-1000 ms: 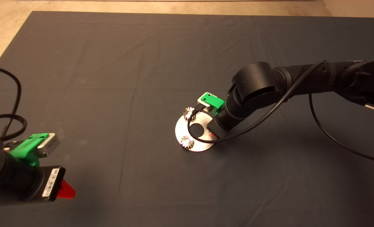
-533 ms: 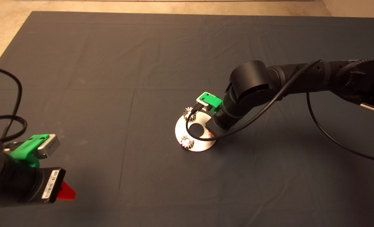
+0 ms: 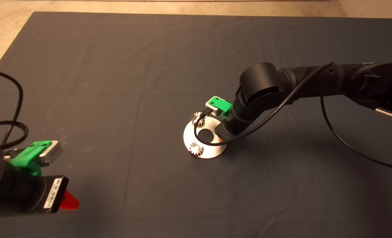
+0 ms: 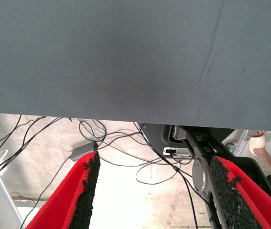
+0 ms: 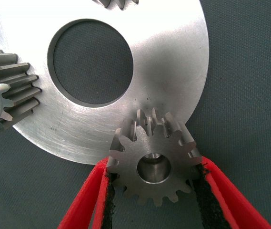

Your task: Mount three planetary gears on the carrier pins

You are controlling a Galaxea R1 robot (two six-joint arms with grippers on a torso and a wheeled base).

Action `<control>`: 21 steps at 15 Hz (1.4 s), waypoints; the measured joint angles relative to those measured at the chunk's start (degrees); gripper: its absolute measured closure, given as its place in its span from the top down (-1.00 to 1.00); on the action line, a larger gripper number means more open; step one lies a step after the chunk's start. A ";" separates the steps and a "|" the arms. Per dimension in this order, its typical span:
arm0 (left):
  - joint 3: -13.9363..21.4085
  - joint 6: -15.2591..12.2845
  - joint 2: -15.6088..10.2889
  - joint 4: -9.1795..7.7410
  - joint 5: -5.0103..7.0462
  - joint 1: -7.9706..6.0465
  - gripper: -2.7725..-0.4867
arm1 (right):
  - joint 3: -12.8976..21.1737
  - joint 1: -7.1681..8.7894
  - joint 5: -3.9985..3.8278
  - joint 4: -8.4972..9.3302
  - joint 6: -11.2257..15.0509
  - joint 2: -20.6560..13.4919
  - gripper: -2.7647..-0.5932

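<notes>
pincer [image 5: 154,179] gripping gear [image 5: 153,162], disc [image 5: 168,71] edge

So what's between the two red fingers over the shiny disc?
A gear. The right wrist view shows it gripped between the right end effector's pads, at the disc's edge.

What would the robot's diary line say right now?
right hand: gripping small silvery toothed metal gear over shiny round metal disc's edge | two gears seated | left hand: parked, open
</notes>
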 joint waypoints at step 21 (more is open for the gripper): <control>0.00 0.00 0.01 0.00 0.00 0.00 -0.02 | -0.03 -0.33 0.48 0.17 -0.02 -0.06 -0.21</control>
